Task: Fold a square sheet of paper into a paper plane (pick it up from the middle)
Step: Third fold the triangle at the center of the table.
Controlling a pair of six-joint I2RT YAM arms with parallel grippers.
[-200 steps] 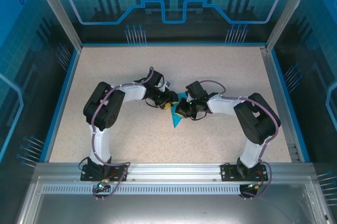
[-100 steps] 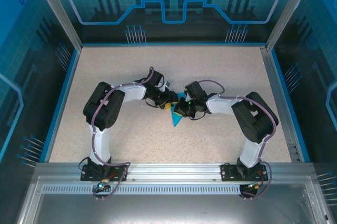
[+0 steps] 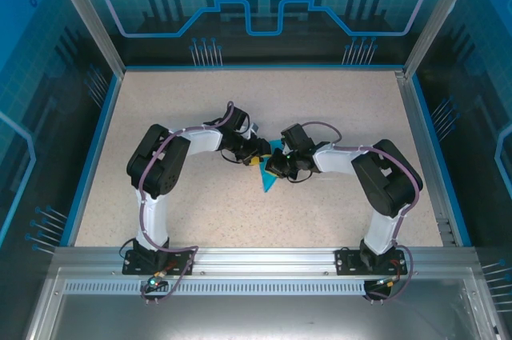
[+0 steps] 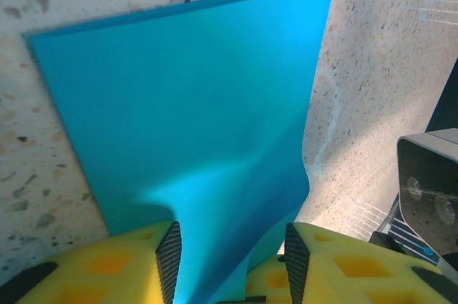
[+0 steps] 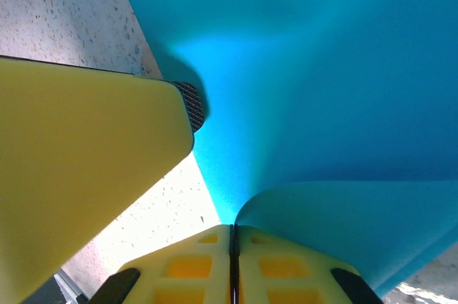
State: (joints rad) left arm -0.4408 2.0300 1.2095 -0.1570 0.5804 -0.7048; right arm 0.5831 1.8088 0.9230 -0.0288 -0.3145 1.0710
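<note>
Mid-fold, I judge: right fingers (image 5: 215, 265) clamp the paper plane (image 4: 186, 104); left fingers (image 4: 169, 257) straddle it half-open; flattening probably comes next.

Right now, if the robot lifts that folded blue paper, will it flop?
Probably floppy: the folded blue paper buckles between the fingers of the left gripper. Likely light and easily creased, since it curls where the shut right gripper pinches its edge.
</note>
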